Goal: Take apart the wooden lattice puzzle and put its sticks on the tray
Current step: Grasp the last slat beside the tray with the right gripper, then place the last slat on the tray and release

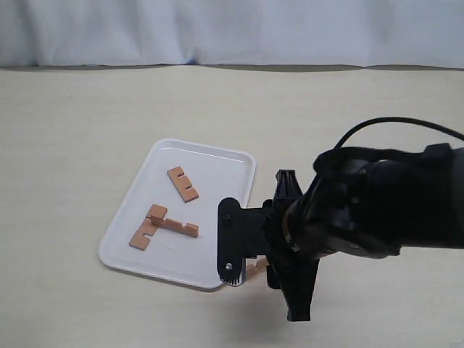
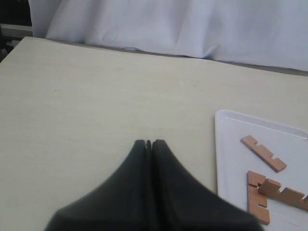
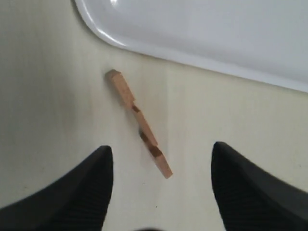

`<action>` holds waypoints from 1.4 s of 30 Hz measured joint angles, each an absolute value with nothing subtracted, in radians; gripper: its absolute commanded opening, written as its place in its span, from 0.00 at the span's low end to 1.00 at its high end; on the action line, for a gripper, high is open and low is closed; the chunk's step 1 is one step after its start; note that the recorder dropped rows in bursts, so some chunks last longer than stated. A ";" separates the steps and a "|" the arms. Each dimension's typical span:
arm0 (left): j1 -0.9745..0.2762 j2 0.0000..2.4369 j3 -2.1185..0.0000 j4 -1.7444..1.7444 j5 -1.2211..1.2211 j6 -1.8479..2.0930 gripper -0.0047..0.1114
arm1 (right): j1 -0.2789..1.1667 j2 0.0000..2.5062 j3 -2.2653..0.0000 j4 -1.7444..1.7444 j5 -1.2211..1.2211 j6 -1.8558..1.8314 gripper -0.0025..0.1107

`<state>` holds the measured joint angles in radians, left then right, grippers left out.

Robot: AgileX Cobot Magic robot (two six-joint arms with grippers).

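Note:
No hash-shaped puzzle shows, only separate sticks. The white tray (image 1: 217, 156) holds three of them: one alone (image 1: 183, 183) toward the far side, and two touching each other (image 1: 174, 225) (image 1: 147, 230) near the front. A fourth stick (image 3: 138, 122) lies on the table just off the tray's rim (image 3: 192, 60); in the exterior view it peeks out (image 1: 255, 266) under the right arm. My right gripper (image 3: 162, 153) hangs open above this stick's near end, one finger to either side, not touching it. My left gripper (image 2: 148, 143) is shut and holds nothing, over bare table beside the tray (image 2: 226, 144).
The table is pale wood grain, with a white cloth backdrop (image 1: 232, 29) along its far edge. The bulky right arm (image 1: 377, 203) and its cable stand over the table to the right of the tray. The left arm is outside the exterior view.

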<state>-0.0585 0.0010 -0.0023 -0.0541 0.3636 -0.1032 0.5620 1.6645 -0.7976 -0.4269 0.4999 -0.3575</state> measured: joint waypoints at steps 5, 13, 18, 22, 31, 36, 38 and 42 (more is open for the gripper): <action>-0.058 0.001 -0.002 -0.054 0.364 -0.103 0.04 | 0.562 1.739 -0.794 -0.458 0.456 -0.357 0.53; -0.058 0.001 -0.002 -0.054 0.364 -0.103 0.04 | 0.562 1.805 -0.794 -0.557 0.392 -0.317 0.39; -0.058 0.001 -0.002 -0.054 0.364 -0.103 0.04 | 0.562 1.823 -0.794 -0.614 0.388 -0.315 0.06; -0.058 0.001 -0.002 -0.054 0.364 -0.103 0.04 | 0.562 1.821 -0.794 -0.633 0.394 -0.315 0.06; -0.058 0.001 -0.002 -0.054 0.364 -0.103 0.04 | 0.562 1.641 -0.808 -0.640 0.418 -0.257 0.06; -0.058 0.001 -0.002 -0.054 0.364 -0.103 0.04 | 0.562 1.600 -0.862 -0.643 0.403 -0.143 0.06; -0.058 0.001 -0.002 -0.054 0.364 -0.103 0.04 | 0.562 1.615 -0.898 -0.668 0.385 -0.042 0.06; -0.058 0.001 -0.002 -0.054 0.364 -0.103 0.04 | 0.562 1.701 -0.994 -0.757 0.364 0.218 0.06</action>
<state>-0.0585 0.0010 -0.0023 -0.0541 0.3636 -0.1032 0.5620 1.7008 -0.9937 -0.7572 0.3638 0.2184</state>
